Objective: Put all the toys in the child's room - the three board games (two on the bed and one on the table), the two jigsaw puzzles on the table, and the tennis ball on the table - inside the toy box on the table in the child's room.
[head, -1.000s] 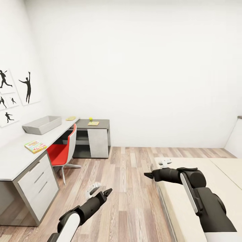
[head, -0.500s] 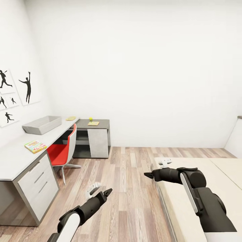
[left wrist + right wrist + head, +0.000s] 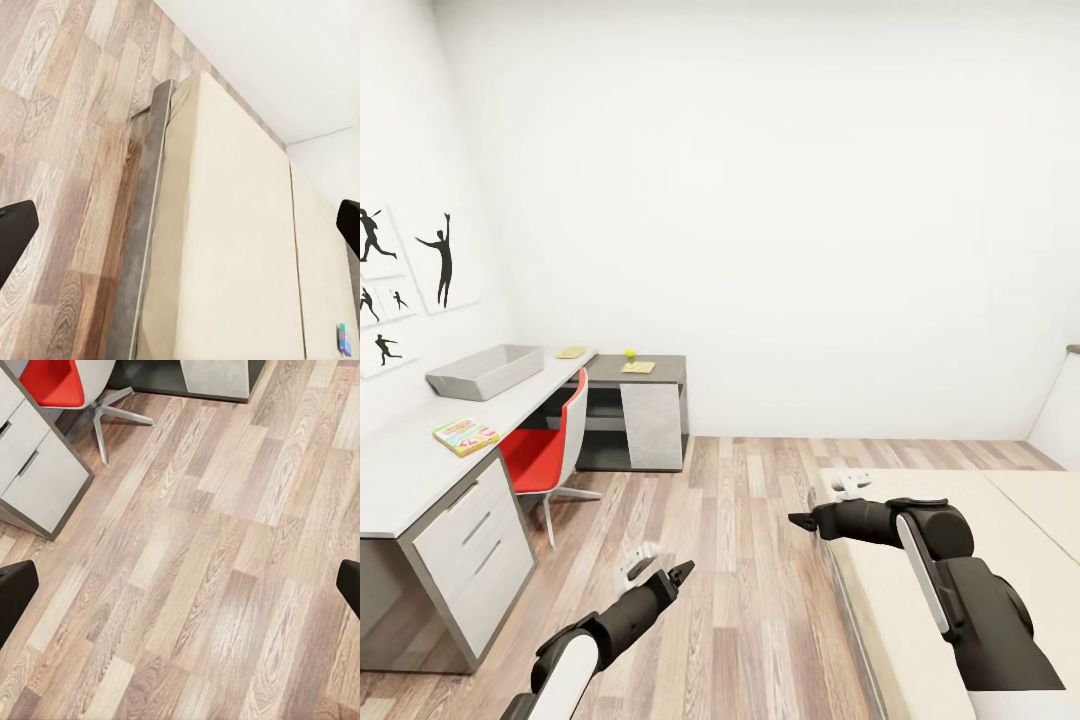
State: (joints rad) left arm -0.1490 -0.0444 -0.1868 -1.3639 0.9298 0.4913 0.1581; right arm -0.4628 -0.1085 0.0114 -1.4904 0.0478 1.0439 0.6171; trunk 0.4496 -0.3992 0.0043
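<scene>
Left tool (image 3: 682,572): fingers spread wide apart, nothing between them; in the left wrist view only the two dark fingertips (image 3: 15,232) show at the frame edges. The left arm reaches forward low over the wood floor (image 3: 750,560), at the near left. Right tool (image 3: 797,519): fingers likewise apart and empty, held over the floor just beside the far left corner of the bed (image 3: 920,600), forearm level and pointing left.

Cut off or unclear: the bed runs out of frame on the right; in the left wrist view a small blue object (image 3: 343,339) lies on the mattress at the frame edge, too small to identify. The surface (image 3: 410,460) is cropped at the left.

On the surface, well apart from both tools: the toy box (image 3: 486,370) at the far left; a colourful board game (image 3: 465,436) nearer, lettering unreadable; two flat jigsaw puzzles (image 3: 571,352), (image 3: 638,367) on the far part; a small yellow-green tennis ball (image 3: 630,354) between them. A red chair (image 3: 550,450) stands at the surface.
</scene>
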